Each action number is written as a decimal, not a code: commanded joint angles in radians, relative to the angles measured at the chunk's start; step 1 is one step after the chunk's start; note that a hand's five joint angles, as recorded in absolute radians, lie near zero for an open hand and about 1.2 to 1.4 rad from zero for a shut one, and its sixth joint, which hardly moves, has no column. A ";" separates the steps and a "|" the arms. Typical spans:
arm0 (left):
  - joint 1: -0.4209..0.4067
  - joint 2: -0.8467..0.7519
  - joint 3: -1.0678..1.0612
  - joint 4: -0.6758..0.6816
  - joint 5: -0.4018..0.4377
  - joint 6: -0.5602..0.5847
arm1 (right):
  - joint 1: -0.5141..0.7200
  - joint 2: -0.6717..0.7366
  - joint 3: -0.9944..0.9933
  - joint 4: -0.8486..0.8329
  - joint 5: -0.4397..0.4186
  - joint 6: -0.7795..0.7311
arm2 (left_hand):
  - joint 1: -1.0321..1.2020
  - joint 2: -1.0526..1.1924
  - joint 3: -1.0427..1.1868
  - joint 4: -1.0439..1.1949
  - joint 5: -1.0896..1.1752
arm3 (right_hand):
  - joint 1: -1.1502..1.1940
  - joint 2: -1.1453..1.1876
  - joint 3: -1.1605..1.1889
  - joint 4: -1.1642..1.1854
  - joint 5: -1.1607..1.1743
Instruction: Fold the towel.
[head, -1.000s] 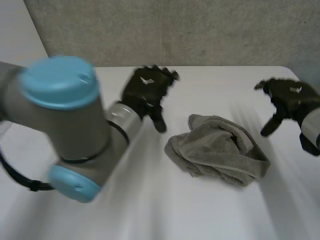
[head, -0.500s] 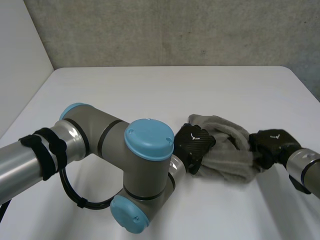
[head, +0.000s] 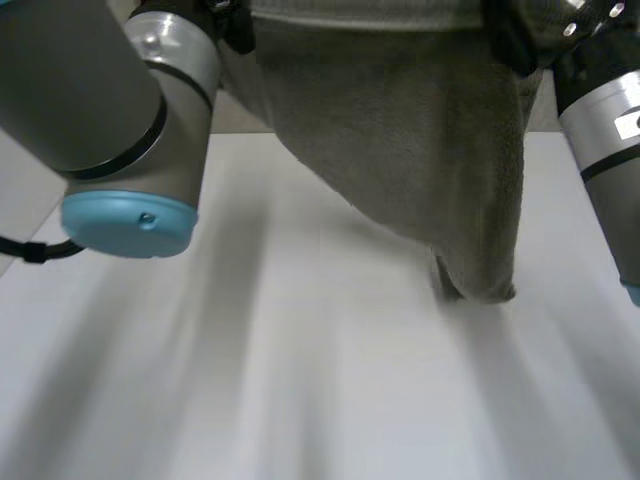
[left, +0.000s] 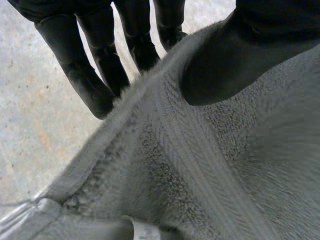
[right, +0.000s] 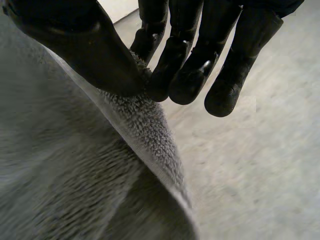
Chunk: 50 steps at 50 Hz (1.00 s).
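Found the left hand (left: 225, 60) clamped on the towel (left: 200, 175): thumb pressed onto the near face of the cloth, fingers (left: 100, 80) almost straight behind its edge, with the edge pinched between them. Found the right hand (right: 85, 45) likewise closed on the towel, thumb tip meeting the fingertips (right: 187, 85) with a short stretch of the fuzzy edge nipped between. Noted the outermost finger of that hand clear of the cloth. Recorded the towel hanging down from both sets of fingers, spread between the left arm (head: 110, 120) and the right arm (head: 600, 130), narrowing to a drooping lower corner well below the fingers, over the white table (head: 300, 380). Could not tell whether that corner touches the table.
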 joint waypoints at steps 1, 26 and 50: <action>0.004 0.093 -0.393 0.006 0.039 0.006 | 0.089 0.081 0.053 0.306 -0.015 -0.022 | -0.015 -0.115 -0.137 -0.117 -0.258 | 0.082 0.068 0.072 0.058 0.058; 0.155 0.239 -1.026 0.272 0.143 0.159 | 0.048 0.172 0.155 0.493 0.039 -0.203 | -0.026 -0.126 -0.148 -0.128 -0.269 | -0.959 -0.973 -0.969 -0.983 -0.983; 0.233 0.227 -0.965 0.270 0.177 0.158 | -0.116 0.463 0.025 0.438 0.007 -0.320 | -0.041 -0.141 -0.163 -0.143 -0.284 | -0.903 -0.917 -0.914 -0.927 -0.927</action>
